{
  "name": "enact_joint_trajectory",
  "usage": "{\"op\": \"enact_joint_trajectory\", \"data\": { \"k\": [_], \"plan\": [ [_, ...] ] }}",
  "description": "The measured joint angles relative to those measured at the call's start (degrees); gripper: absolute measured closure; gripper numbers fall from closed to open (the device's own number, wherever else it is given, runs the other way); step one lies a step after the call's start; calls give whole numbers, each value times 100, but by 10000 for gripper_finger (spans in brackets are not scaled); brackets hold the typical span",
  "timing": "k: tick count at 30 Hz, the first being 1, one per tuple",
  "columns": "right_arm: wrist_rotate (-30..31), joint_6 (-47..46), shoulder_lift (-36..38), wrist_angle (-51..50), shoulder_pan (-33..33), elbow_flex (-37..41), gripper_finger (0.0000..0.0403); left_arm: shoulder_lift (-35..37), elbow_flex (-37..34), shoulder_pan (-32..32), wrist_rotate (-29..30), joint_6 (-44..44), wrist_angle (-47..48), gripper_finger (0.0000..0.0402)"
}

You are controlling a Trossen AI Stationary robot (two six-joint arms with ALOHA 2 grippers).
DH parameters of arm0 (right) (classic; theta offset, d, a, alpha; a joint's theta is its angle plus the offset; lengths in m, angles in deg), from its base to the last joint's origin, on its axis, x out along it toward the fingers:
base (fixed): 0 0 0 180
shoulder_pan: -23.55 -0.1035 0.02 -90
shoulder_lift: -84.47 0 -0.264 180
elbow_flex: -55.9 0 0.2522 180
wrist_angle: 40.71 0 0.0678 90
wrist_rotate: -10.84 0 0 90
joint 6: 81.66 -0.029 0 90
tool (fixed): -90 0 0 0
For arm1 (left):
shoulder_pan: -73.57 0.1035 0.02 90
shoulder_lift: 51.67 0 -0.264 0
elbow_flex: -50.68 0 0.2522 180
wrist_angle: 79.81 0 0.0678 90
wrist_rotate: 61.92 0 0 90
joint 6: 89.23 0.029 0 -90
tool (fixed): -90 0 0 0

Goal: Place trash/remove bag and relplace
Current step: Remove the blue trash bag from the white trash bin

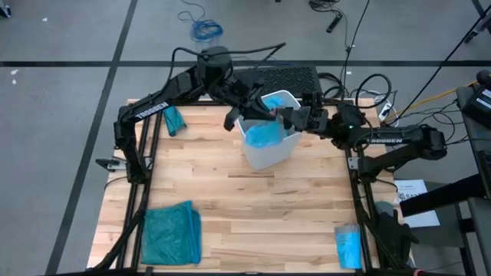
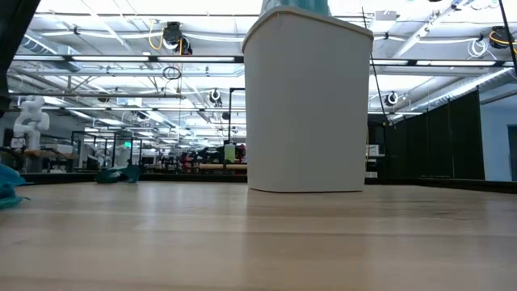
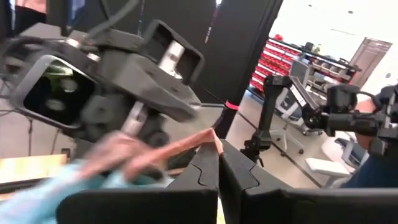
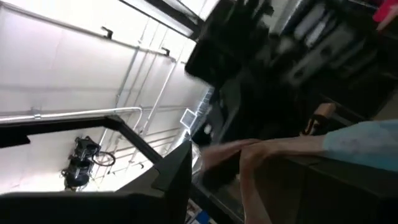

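A white bin (image 1: 268,149) stands on its base mid-table, with the pale blue bag (image 1: 265,134) inside it and a tan band (image 3: 186,144) along the bag's rim. My left gripper (image 3: 219,158) is shut on that band above the middle of the bin's mouth. My right gripper (image 1: 284,116) comes from the right above the same mouth and points slantwise upward, open; the band (image 4: 261,148) runs across the gap between its fingers. The low view shows the bin and, at the left, teal pieces on the table. The trash is out of view. My left gripper pinches the bag's tan rim band (image 3: 210,137) between the free ends of its two fingers. The fingers lie about level. The band runs off slantwise toward the blurred blue bag (image 3: 37,199) below. My right gripper is open. The tan band (image 4: 245,180) bends down beside one finger (image 4: 177,171) and looks hooked over the other; whether it rests on a finger I cannot tell. Blue bag film (image 4: 367,138) trails from the band.
A darker teal bag (image 1: 173,234) lies crumpled at the near left, a small folded blue packet (image 1: 347,244) at the near right, and a small teal piece (image 1: 175,120) at the far left. The two grippers crowd together over the bin. Cables lie beyond the table's far edge.
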Motion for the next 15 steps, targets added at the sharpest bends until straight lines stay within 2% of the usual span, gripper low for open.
{"op": "enact_joint_trajectory", "data": {
  "k": [15],
  "plan": [
    [-303, -300, 0, 66, 33, 0, 257, -293, 0, -144, 0, 144, 18, 402]
  ]
}}
